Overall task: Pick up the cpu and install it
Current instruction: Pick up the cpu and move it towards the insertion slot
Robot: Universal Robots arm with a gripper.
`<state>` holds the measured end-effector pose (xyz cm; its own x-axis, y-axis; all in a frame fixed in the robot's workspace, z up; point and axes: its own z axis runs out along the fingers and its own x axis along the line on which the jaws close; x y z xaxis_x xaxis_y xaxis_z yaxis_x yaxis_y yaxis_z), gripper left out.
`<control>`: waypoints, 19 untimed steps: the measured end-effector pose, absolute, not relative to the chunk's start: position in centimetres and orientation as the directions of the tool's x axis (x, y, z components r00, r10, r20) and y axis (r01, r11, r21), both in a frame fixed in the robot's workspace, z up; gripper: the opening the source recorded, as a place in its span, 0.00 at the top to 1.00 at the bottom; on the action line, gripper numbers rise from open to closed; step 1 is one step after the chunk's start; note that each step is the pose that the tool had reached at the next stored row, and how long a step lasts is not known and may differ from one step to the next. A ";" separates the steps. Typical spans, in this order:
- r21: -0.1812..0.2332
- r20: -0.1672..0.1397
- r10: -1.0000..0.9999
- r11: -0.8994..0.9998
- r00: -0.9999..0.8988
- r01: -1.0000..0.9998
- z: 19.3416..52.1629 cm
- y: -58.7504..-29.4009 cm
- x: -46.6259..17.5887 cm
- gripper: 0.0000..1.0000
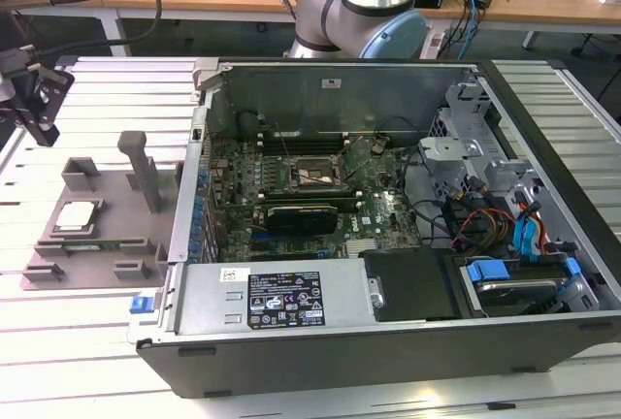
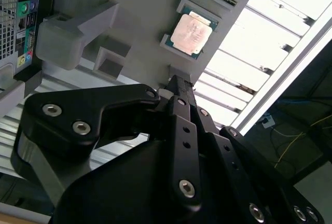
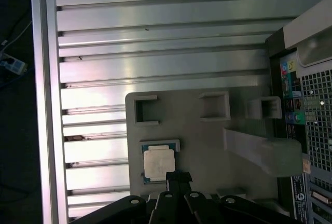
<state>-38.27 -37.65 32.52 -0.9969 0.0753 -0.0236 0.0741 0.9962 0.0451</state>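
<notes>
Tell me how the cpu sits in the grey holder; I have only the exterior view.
Observer: In the first wrist view the cpu lies flat, metal top up, inside a lipped recess of the grey holder.
Operator: Report the gripper's state.
Observer: In the second wrist view the gripper is shut on nothing, its tip apart from the cpu.
</notes>
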 end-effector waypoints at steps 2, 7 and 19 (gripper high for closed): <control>0.045 -0.024 0.075 0.996 -0.997 0.074 32.3 -37.7 -38.3 0.89; 0.045 -0.023 0.075 0.996 -0.997 0.074 31.7 -37.7 -38.3 0.89; 0.045 -0.023 0.075 0.996 -0.997 0.074 29.5 -37.7 -38.6 0.89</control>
